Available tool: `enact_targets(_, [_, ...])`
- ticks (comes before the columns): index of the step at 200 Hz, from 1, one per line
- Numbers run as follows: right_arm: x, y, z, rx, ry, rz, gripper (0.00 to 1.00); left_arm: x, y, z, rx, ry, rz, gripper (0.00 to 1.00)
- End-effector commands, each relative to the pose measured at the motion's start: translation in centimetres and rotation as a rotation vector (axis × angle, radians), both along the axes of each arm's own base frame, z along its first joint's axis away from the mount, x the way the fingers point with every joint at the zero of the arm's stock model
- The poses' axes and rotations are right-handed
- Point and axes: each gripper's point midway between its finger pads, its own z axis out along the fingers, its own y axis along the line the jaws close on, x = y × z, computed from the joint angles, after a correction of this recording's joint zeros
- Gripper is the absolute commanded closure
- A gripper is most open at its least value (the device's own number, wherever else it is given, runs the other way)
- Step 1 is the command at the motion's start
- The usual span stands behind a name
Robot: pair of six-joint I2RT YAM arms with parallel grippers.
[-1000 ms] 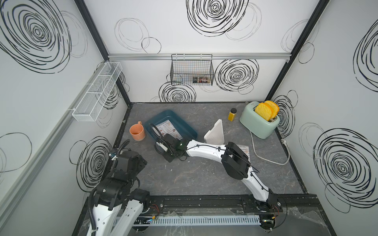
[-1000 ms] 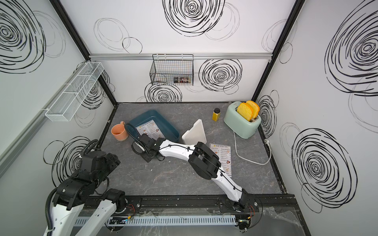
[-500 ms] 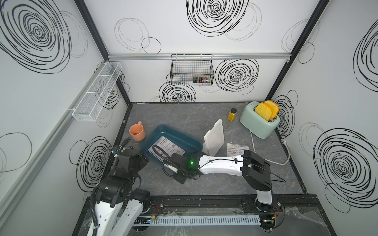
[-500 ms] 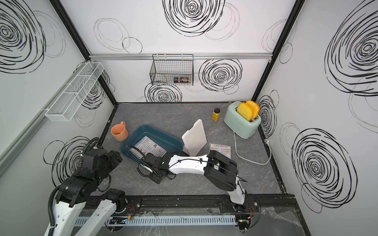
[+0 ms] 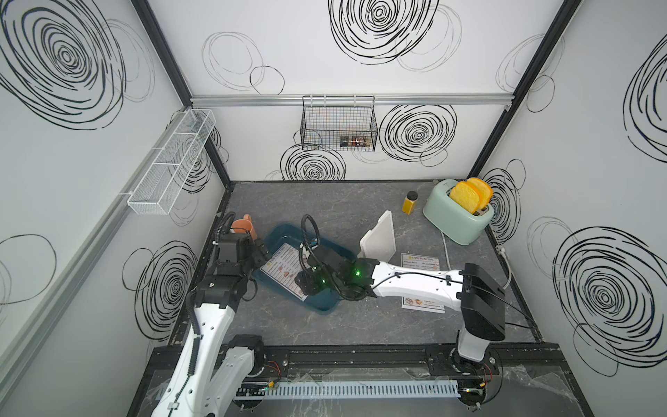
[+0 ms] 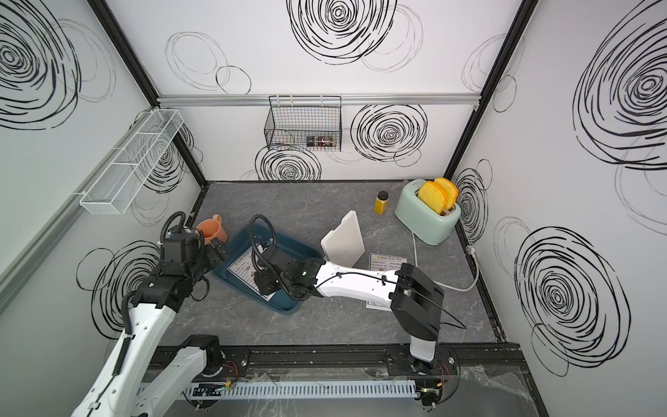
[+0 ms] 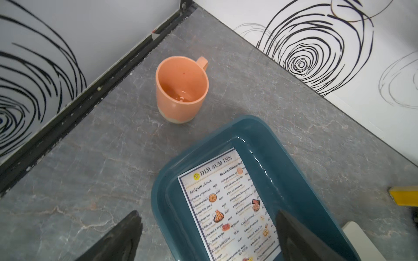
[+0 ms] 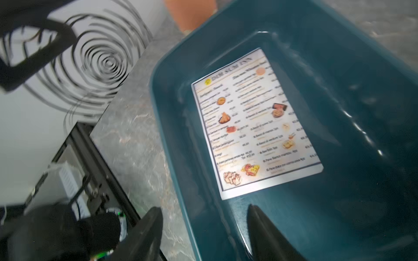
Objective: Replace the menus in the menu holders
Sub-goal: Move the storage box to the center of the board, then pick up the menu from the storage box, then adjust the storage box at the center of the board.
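We see the left gripper (image 7: 207,213) with its fingers spread wide, clamped on nothing. One finger (image 7: 122,237) hangs over the bare tabletop (image 7: 90,180) outside the rim of the teal tray (image 7: 156,196), and its partner hangs over the tray's inside. One menu (image 7: 228,203) lies flat on the tray floor just below and ahead of that gripper, its "DIM SUM INN" heading at the end farthest from the fingers. Farther ahead, past the tray, stands an orange mug (image 7: 181,90). The right gripper (image 8: 203,208) is parted too, straddling a tray wall without pinching it, with the same menu just ahead of its fingertips, though this view is blurred. In a top view we find the second menu (image 5: 420,260) flat on the table behind the right gripper, partly hidden under that arm. The white menu holder (image 5: 377,240) stands leaning just beside that sheet, apart from both grippers — we cannot tell whether a sheet sits inside it
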Motion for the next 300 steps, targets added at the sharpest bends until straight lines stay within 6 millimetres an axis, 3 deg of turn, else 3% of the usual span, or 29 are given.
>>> enact_targets(1, [3.1, -1.3, -2.3, 0.007, 0.144, -0.365, 0.29, 0.6, 1.3, 0.3, 0.007, -0.057, 0.047, 0.02])
enact_targets(48, [4.4, -1.5, -6.2, -0.050, 0.345, -0.613, 0.26, -2.2, 1.5, -5.2, -0.139, 0.078, 0.149, 0.10])
enact_targets(80, [4.0, -1.7, -8.8, -0.105, 0.465, -0.652, 0.25, -2.8, 0.7, -6.7, -0.229, 0.114, 0.163, 0.16])
enact_targets(108, [3.5, -2.5, -10.2, -0.128, 0.482, -0.667, 0.24, -3.8, -0.1, -8.8, -0.308, 0.192, 0.201, 0.14])
enact_targets(134, [3.7, -2.7, -12.0, -0.160, 0.475, -0.678, 0.20, -3.6, -1.1, -10.9, -0.406, 0.210, 0.204, 0.15])
enact_targets(179, [4.3, -2.5, -13.8, -0.162, 0.487, -0.669, 0.21, -2.9, -1.4, -12.2, -0.405, 0.255, 0.172, 0.32])
enact_targets(235, [5.2, -0.8, -14.7, -0.139, 0.457, -0.589, 0.24, -3.3, -2.1, -14.0, -0.426, 0.288, 0.145, 0.51])
enact_targets(280, [5.4, 1.2, -16.1, -0.091, 0.433, -0.467, 0.22, -3.2, -3.3, -14.7, -0.435, 0.312, 0.095, 0.72])
enact_targets(300, [5.6, 2.7, -15.6, -0.018, 0.410, -0.402, 0.20, -3.3, -3.8, -14.7, -0.429, 0.324, 0.074, 0.77])
